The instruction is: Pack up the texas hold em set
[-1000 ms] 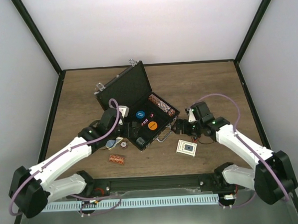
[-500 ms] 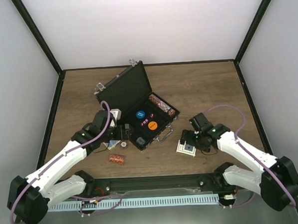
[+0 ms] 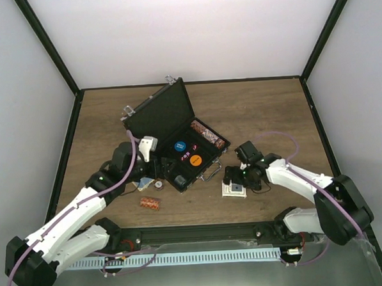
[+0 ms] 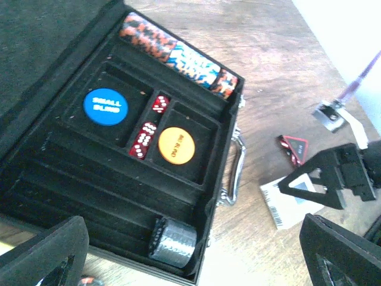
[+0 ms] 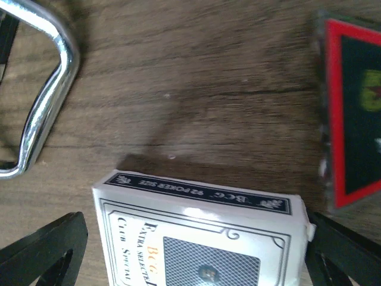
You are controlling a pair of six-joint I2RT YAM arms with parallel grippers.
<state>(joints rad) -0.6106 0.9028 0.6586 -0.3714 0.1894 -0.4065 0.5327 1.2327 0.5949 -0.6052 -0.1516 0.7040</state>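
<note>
**Right pincer straddles a deck beside the open case while the left pincer hangs empty over the trays.**

Top view: the case [image 3: 157, 116] lies open mid-bench [image 3: 272, 107], lid tipped back so both arms can reach in. The right pincer [image 3: 233, 177] sits low over the deck [image 3: 236, 191] just right of the case, and 2 chip stacks lie loose near the left arm. Left wrist view: the left pincer [image 4: 190, 238] is spread wide and holds nothing. The blue disc [image 4: 105, 107] and orange disc [image 4: 177, 145] each sit in their own pocket, with dice [image 4: 143, 140] between them. Right wrist view: the right pincer's 2 fingers [image 5: 41, 250] stand wide on either side of the deck, probably lined up to grip it; I cannot tell if they touch. The triangle [image 5: 351, 107] lies just beside.
</note>
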